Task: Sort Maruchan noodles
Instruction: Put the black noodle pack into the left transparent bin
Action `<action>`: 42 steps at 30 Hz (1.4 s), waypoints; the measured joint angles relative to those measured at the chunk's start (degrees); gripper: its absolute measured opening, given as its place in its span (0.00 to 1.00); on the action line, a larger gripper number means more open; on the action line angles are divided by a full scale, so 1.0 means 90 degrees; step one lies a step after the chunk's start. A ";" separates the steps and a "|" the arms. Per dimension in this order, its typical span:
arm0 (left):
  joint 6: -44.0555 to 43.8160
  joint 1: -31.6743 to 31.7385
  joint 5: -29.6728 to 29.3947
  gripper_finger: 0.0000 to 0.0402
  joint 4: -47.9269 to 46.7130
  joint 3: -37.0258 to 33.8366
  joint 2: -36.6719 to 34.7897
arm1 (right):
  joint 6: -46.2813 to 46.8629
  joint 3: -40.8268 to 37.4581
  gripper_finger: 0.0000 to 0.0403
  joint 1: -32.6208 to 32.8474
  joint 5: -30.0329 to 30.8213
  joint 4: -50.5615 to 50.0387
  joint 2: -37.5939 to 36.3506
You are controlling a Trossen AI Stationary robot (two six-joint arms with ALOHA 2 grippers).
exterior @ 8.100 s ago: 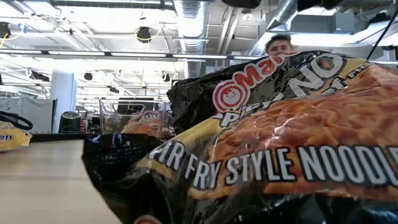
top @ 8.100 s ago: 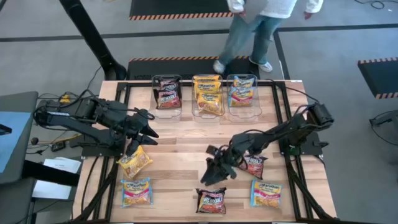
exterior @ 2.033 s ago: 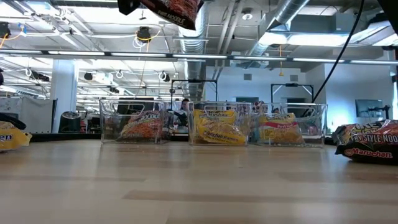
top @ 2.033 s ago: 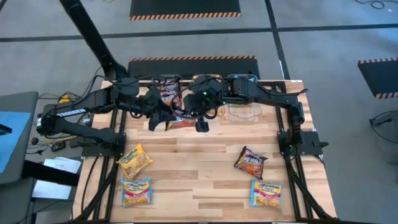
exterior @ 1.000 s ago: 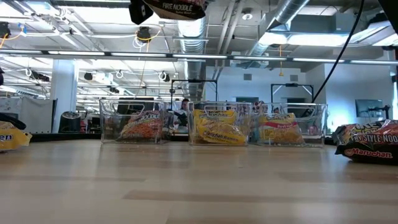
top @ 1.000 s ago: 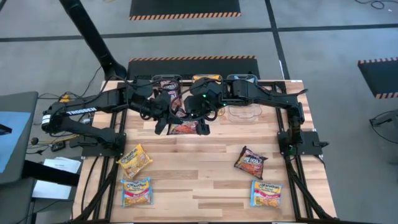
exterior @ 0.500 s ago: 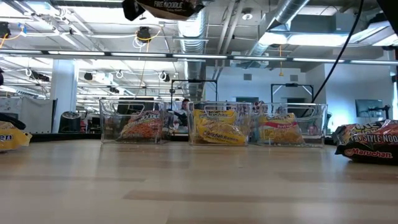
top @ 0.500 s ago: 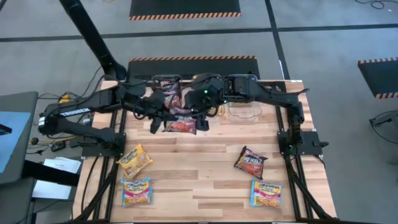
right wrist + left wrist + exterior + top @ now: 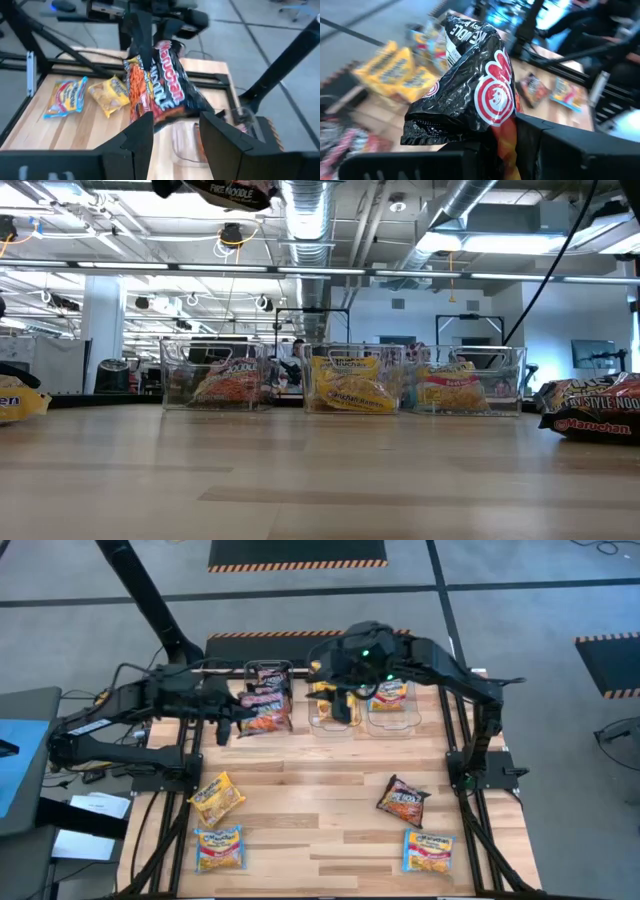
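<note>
left gripper (image 9: pixel 228 720) pinched dark red-black packet (image 9: pixel 262 716) upper left of centre, right gripper (image 9: pixel 343 705) spread, empty, beside it

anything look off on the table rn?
Nothing spilled or damaged. The left gripper holds a dark red-black packet in the air beside the left tub; four packets lie loose, the near dark one skewed.

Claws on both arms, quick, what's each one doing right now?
Left claw: closed on a dark red-black noodle packet, held up near the left tub.
Right claw: open, empty, above the middle tub.
</note>
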 joint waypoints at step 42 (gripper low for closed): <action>0.2059 0.3526 0.0972 0.13 0.4500 -0.4670 0.0198 | -0.0135 -0.0010 0.46 -0.0599 -0.0039 -0.1640 -0.0661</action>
